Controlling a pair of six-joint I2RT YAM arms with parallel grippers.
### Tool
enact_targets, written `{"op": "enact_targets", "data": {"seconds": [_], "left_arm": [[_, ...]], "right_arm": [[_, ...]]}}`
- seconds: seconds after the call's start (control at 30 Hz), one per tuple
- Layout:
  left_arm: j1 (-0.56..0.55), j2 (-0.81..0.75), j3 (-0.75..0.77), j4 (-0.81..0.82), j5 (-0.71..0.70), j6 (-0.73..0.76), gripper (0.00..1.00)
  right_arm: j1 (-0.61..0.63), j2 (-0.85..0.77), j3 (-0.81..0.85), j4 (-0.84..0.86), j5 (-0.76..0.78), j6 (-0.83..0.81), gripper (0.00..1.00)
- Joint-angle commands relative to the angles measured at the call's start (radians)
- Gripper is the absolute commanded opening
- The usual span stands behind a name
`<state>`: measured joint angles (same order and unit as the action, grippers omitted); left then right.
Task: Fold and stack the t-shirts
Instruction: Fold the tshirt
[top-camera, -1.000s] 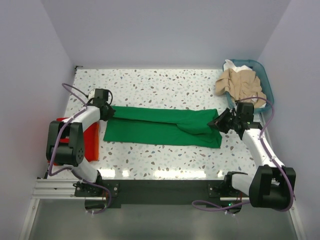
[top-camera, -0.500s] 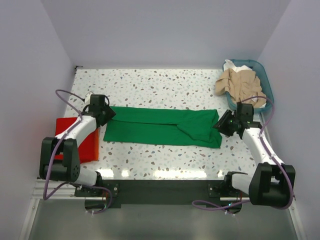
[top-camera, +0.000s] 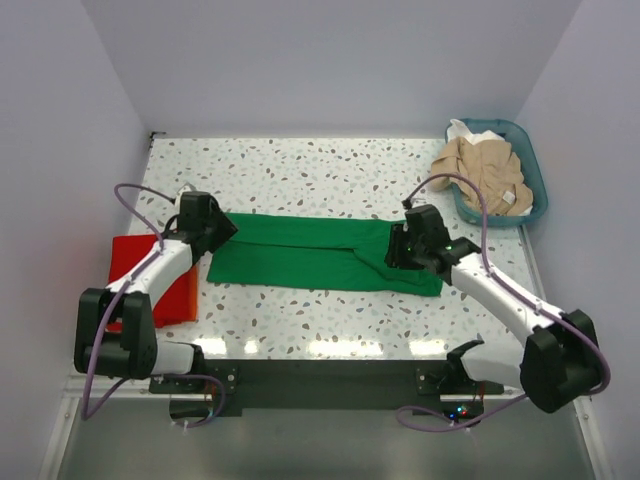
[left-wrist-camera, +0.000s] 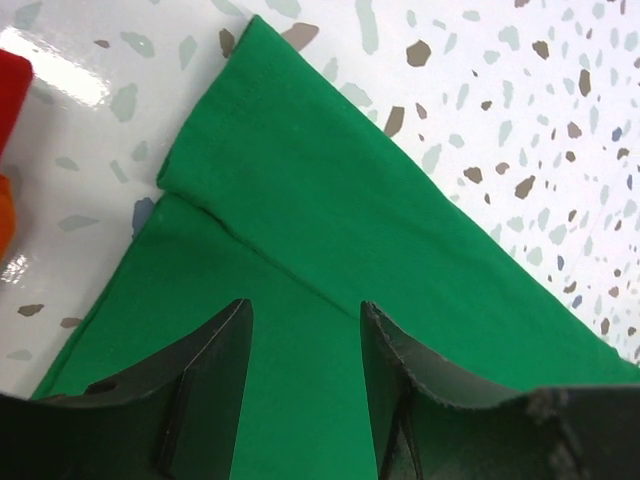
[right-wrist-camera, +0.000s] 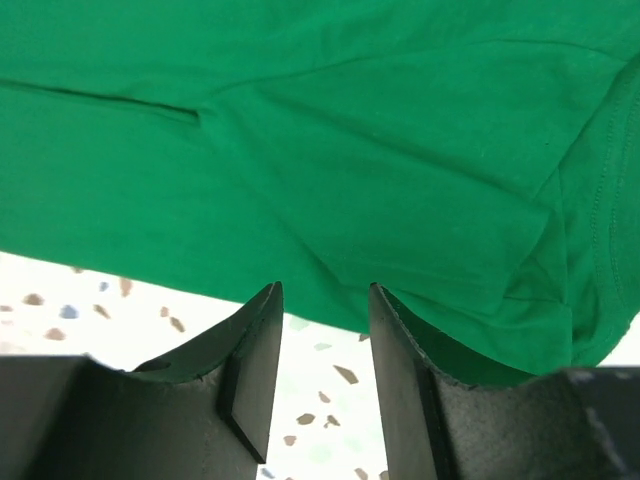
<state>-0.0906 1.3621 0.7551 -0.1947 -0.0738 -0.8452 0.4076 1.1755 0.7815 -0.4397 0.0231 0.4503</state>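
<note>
The left arm (top-camera: 160, 265) bends in so that the left hand (top-camera: 218, 228) sits at the left end of the green t-shirt (top-camera: 300, 255), fingers (left-wrist-camera: 215, 370) parted and gripping nothing. The right arm (top-camera: 500, 295) stretches forward and inward, placing the right hand (top-camera: 396, 250) over the shirt's right end with its fingers (right-wrist-camera: 255, 350) parted too. Neither hand's fingertips touch the cloth.

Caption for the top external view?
Left hand and right hand, both open, over opposite ends of the lengthwise-folded green t-shirt; red t-shirt beside it, beige t-shirt in the basket.
</note>
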Motion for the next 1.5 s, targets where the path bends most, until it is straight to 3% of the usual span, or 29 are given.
{"op": "enact_targets", "data": {"seconds": [0.0, 0.17, 0.33, 0.67, 0.77, 1.0, 1.23, 1.47], "left_arm": [[-0.014, -0.043, 0.0, 0.049, 0.038, 0.015, 0.52], [-0.024, -0.063, -0.005, 0.052, 0.052, 0.028, 0.51], [-0.05, -0.035, -0.019, 0.078, 0.052, 0.031, 0.49], [-0.182, 0.083, -0.014, 0.109, -0.029, 0.021, 0.4], [-0.21, 0.11, -0.017, 0.109, -0.057, 0.024, 0.33], [-0.267, 0.164, -0.033, 0.089, -0.142, 0.029, 0.25], [-0.362, 0.247, -0.017, 0.038, -0.256, 0.023, 0.21], [-0.425, 0.238, -0.051, -0.023, -0.276, -0.011, 0.18]], "right_arm": [[0.075, 0.076, 0.054, 0.036, 0.155, -0.058, 0.44], [0.134, 0.179, 0.07, 0.068, 0.195, -0.075, 0.5], [0.142, 0.22, 0.065, 0.073, 0.231, 0.001, 0.47], [0.14, 0.11, 0.055, 0.039, 0.28, 0.18, 0.5], [0.123, 0.127, 0.071, 0.03, 0.302, 0.192, 0.52], [-0.021, 0.288, 0.076, 0.102, 0.157, 0.211, 0.47], [-0.052, 0.472, 0.14, 0.134, 0.13, 0.205, 0.46], [-0.084, 0.677, 0.341, 0.111, 0.135, 0.121, 0.45]]}}
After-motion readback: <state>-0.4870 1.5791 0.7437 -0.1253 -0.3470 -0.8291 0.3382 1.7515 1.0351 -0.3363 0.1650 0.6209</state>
